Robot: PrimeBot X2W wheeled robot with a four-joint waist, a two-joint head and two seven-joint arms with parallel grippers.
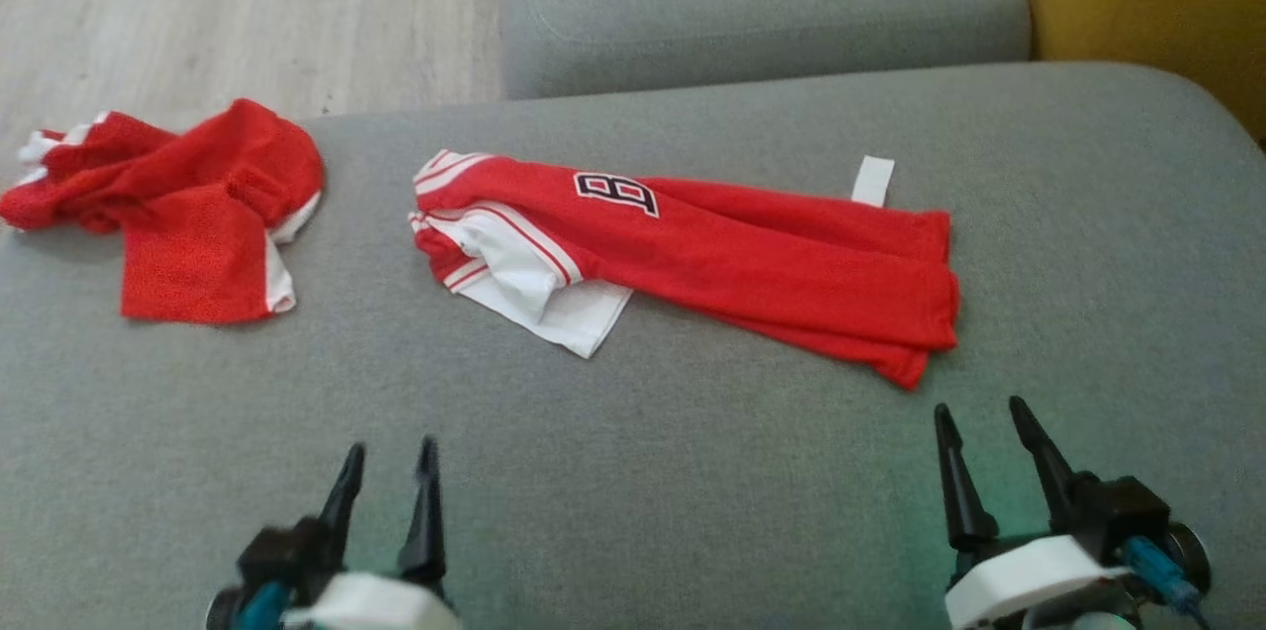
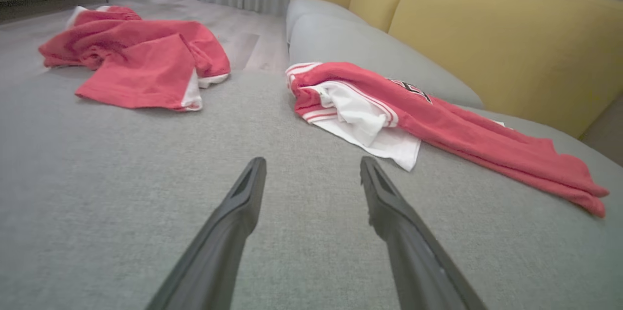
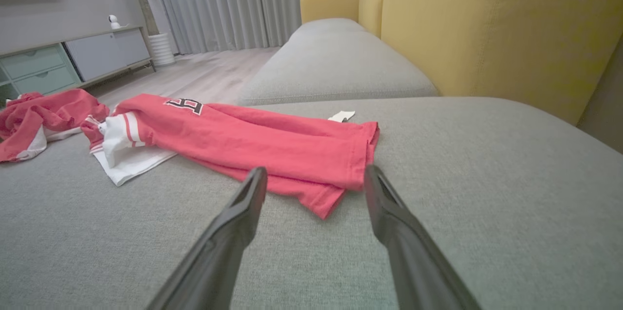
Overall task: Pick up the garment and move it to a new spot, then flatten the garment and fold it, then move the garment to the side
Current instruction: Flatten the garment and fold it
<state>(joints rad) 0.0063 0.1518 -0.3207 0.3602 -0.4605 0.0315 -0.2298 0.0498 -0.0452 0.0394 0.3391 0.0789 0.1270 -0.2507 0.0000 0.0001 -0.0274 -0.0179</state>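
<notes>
Nearby, crumpled red shirt (image 1: pixel 188 215) left of jersey (image 1: pixel 742 254)

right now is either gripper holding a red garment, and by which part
Nothing is held. The left gripper and right gripper are both open and empty, each short of the numbered red garment.

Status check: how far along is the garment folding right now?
Done, apparently: the numbered jersey lies in a long rough fold on the cushion. In hand: nothing; left hand and right hand are open, empty. Left: the crumpled garment is unfolded.
</notes>
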